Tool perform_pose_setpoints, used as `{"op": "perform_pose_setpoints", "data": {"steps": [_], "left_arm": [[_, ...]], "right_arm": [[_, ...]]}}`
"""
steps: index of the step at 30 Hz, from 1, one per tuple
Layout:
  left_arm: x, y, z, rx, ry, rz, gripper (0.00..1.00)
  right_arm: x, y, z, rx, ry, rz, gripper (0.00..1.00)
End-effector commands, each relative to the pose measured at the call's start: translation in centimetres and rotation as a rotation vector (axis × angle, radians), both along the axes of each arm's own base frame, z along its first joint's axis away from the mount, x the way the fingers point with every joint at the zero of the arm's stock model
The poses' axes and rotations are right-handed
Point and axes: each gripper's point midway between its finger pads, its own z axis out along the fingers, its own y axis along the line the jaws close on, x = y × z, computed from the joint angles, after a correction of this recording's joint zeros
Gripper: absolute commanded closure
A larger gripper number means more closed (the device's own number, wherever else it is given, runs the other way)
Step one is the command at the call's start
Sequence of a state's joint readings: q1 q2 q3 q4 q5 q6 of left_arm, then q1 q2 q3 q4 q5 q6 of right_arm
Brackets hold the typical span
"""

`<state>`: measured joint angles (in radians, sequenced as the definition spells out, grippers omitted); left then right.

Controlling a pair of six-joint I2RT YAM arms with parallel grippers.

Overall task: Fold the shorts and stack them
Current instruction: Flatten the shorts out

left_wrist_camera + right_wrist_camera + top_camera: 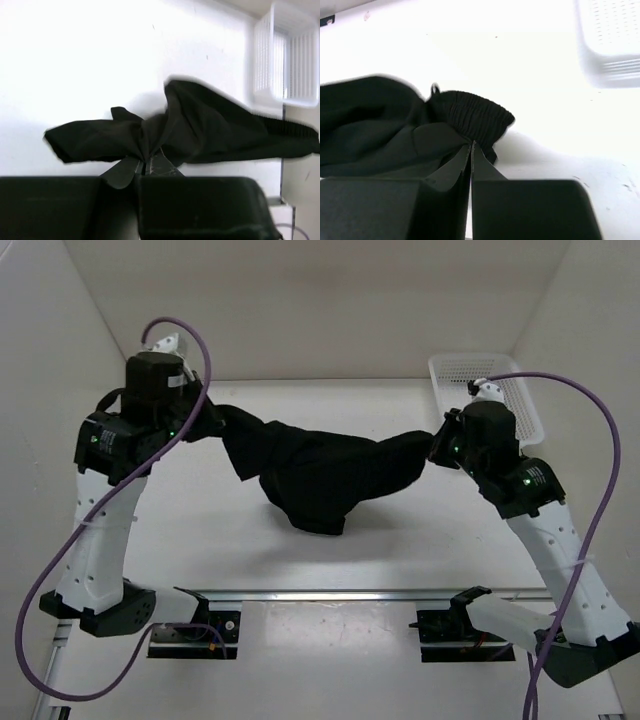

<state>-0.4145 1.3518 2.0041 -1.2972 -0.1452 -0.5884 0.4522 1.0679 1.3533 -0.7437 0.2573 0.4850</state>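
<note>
The black shorts (320, 475) hang stretched from left to right, sagging in the middle above the white worktop (330, 400). The left tool (147, 167) is clenched on a bunched fabric end, the right tool (471, 150) on the ribbed waistband. A white mesh basket (505, 390) sits at the far right, just beyond the right tool. Bare worktop shows far and near of the shorts; walls (300, 300) close in on three sides.

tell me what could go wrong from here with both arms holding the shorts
The left gripper and right gripper each pinch only a small bunch of the shorts, so pulling apart could slip the fabric free. The middle sags bunched and twisted, so a fold may trap wrinkles. The right gripper sits close to the basket and might knock it.
</note>
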Motion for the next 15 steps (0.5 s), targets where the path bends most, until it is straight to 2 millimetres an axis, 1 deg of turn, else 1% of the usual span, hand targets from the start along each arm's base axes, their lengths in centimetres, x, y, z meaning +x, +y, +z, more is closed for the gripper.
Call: {"op": "perform_pose_setpoints", "data": {"steps": [1, 2, 3, 4, 5, 6, 7, 8, 9, 10, 11, 12, 13, 14, 15], "left_arm": [[1.2, 2.3, -0.3, 0.075, 0.024, 0.053, 0.9], [2.1, 2.3, -0.4, 0.08, 0.026, 0.048, 0.9], [3.6, 2.9, 0.2, 0.08, -0.002, 0.072, 0.9], [5.9, 2.8, -1.2, 0.1, 0.034, 0.079, 0.9], [7.2, 2.7, -1.5, 0.106, 0.038, 0.077, 0.9], [8.9, 3.3, -1.8, 0.123, 0.034, 0.099, 0.9], [11.9, 3.6, -2.8, 0.144, 0.044, 0.135, 0.9], [13.4, 4.3, -3.4, 0.165, 0.054, 0.159, 0.82], [15.1, 5.2, -4.1, 0.159, 0.067, 0.183, 0.68], [16.2, 5.4, -3.2, 0.141, 0.041, 0.188, 0.47], [17.5, 5.1, -6.8, 0.14, 0.153, 0.159, 0.16], [17.6, 5.1, -7.5, 0.13, 0.182, 0.149, 0.1], [17.4, 5.3, -8.1, 0.11, 0.212, 0.153, 0.07], [16.4, 5.2, -8.1, 0.104, 0.226, 0.143, 0.01], [16.1, 5.0, -7.9, 0.104, 0.21, 0.15, 0.0]], "right_arm": [[-0.8, -2.0, 0.1, -0.098, 0.016, -0.033, 1.0], [-0.8, -2.0, 0.1, -0.098, 0.016, -0.033, 1.0], [-0.2, -2.2, -0.5, -0.114, 0.036, -0.049, 1.0], [0.3, -1.9, -0.7, -0.115, 0.039, -0.049, 1.0], [1.1, -2.1, -0.7, -0.119, 0.036, -0.068, 1.0], [2.8, -1.3, -1.0, -0.126, 0.031, -0.063, 1.0], [4.0, -1.7, -1.3, -0.136, 0.027, -0.093, 1.0], [5.7, -1.3, -1.8, -0.156, 0.034, -0.101, 1.0], [7.0, -2.0, -2.1, -0.164, 0.036, -0.138, 1.0], [8.1, -2.0, -2.5, -0.17, 0.048, -0.148, 0.92], [10.2, -2.2, -3.0, -0.182, 0.078, -0.172, 0.42], [10.5, -1.4, -3.5, -0.177, 0.117, -0.137, 0.32], [10.2, -1.7, -4.4, -0.191, 0.172, -0.133, 0.26], [10.3, -1.2, -4.9, -0.198, 0.185, -0.123, 0.13], [9.7, -1.5, -5.9, -0.208, 0.208, -0.121, 0.06]]}}
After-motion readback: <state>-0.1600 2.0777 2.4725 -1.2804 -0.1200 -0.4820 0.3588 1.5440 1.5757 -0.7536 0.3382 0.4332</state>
